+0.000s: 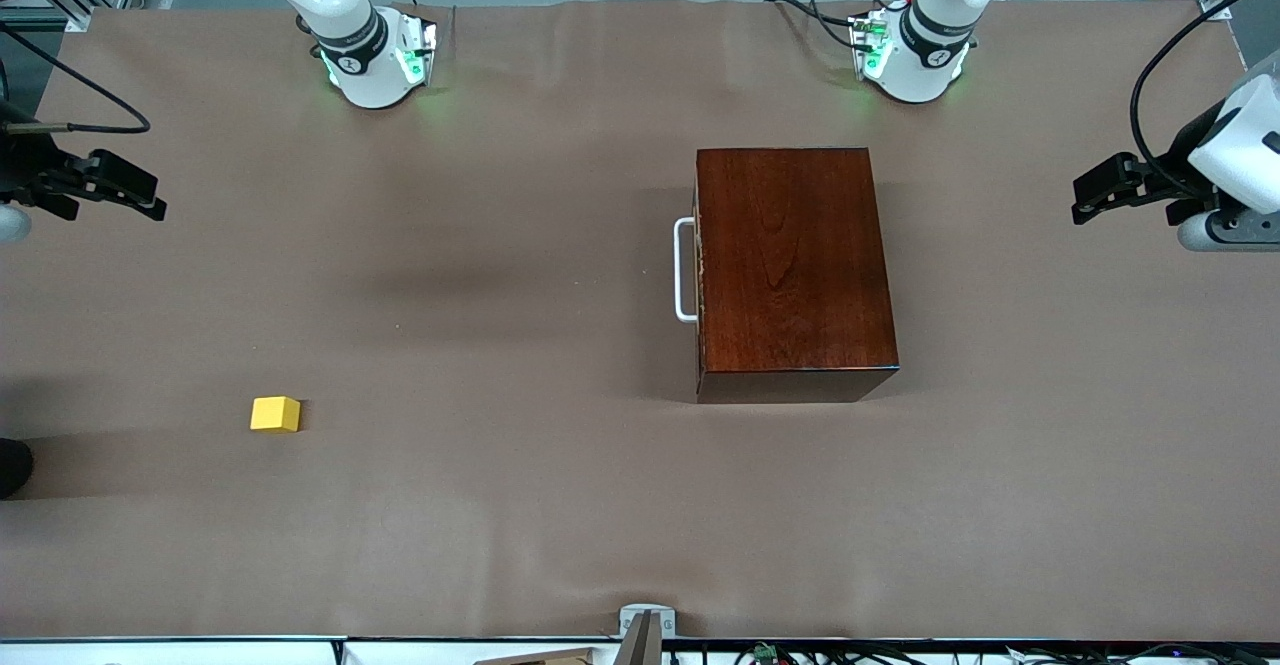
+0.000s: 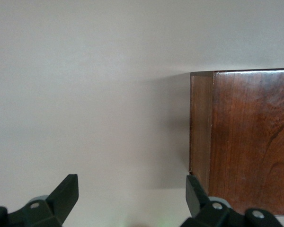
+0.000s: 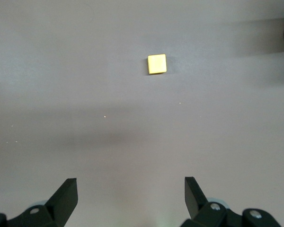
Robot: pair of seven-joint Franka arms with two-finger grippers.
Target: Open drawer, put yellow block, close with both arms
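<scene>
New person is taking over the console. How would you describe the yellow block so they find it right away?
Start at the dark wooden box on the brown table, toward the left arm's end. From its white handle, look toward the right arm's end of the table and nearer the front camera. The yellow block sits there alone, a small bright cube and the only loose thing on the table.

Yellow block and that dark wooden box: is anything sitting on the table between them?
Nothing. In the front view only bare brown table lies between the yellow block and the box, whose white handle faces that stretch.
</scene>
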